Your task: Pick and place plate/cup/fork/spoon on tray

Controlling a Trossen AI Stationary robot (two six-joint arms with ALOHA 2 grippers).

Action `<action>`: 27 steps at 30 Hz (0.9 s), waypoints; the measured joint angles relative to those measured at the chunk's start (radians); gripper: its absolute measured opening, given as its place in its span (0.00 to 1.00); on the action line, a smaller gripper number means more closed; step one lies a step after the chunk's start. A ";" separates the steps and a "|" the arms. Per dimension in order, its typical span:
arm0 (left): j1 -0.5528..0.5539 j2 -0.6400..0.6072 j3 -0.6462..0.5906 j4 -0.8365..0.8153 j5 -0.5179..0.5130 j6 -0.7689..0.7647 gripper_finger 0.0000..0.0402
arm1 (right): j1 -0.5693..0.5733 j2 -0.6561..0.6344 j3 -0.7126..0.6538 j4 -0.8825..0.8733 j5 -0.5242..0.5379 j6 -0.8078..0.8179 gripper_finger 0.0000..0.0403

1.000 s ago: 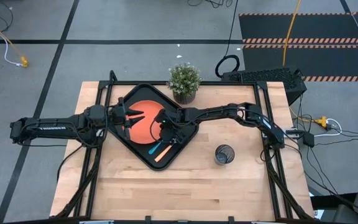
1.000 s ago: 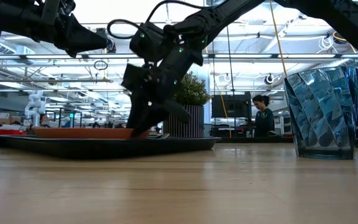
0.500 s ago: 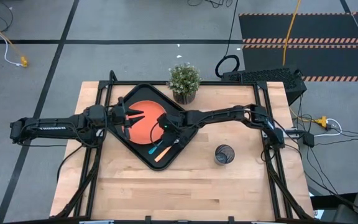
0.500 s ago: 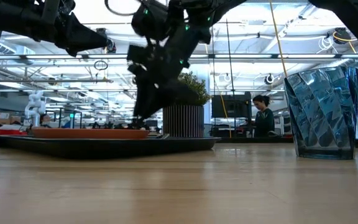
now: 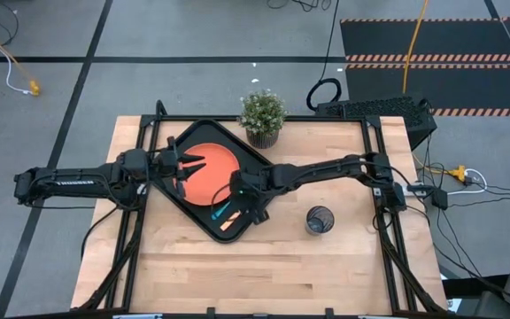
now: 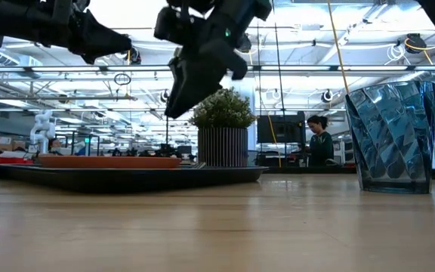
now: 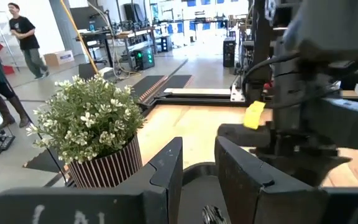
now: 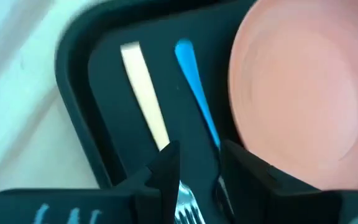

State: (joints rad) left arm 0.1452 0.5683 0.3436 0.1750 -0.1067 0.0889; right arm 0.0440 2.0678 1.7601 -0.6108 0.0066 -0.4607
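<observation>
Dark fingers of the right gripper point(image 5: 248, 197) stand a little apart and hold nothing. In the right wrist view they point down at the fork point(image 8: 143, 94) and the spoon point(image 8: 196, 90), which lie side by side on the tray point(image 8: 82, 106), with the orange plate point(image 8: 303, 93) just beside the spoon. From above, this gripper hangs over the tray's front right side. The low view shows what the top view cannot: the gripper point(image 6: 195, 72) is lifted well clear of the tray point(image 6: 134, 175).

The left gripper point(image 5: 193, 165) waits over the plate point(image 5: 209, 173), with its fingers spread and empty. Its wrist view looks past them to the plant point(image 7: 92, 134) and a person point(image 7: 23, 37) far off in the room.

The tray point(image 5: 184, 213) sits turned like a diamond near the back left part of the table. The fork point(image 5: 230, 221) and spoon point(image 5: 219, 211) lie beside the plate. The cup point(image 5: 320, 220) stands on the bare wood, well apart from the tray, toward the right edge. Only the low view shows its ribbed sides point(image 6: 393, 136).
</observation>
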 joint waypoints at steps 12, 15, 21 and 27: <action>0.000 0.000 0.000 0.055 0.000 0.040 0.24 | 0.040 0.000 0.000 -0.181 0.095 0.454 0.27; 0.000 0.000 0.000 0.065 0.000 0.041 0.24 | 0.054 0.000 0.000 -0.248 0.093 0.454 0.27; 0.000 0.000 0.000 0.064 0.000 0.047 0.24 | 0.087 0.000 0.000 -0.291 0.094 0.429 0.27; 0.000 0.000 0.000 0.064 0.000 0.039 0.24 | 0.105 -0.002 -0.037 -0.254 0.094 0.459 0.27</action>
State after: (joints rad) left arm 0.1452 0.5682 0.3437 0.2394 -0.1062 0.1282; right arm 0.1491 2.0663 1.7228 -0.8648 0.1008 -0.0012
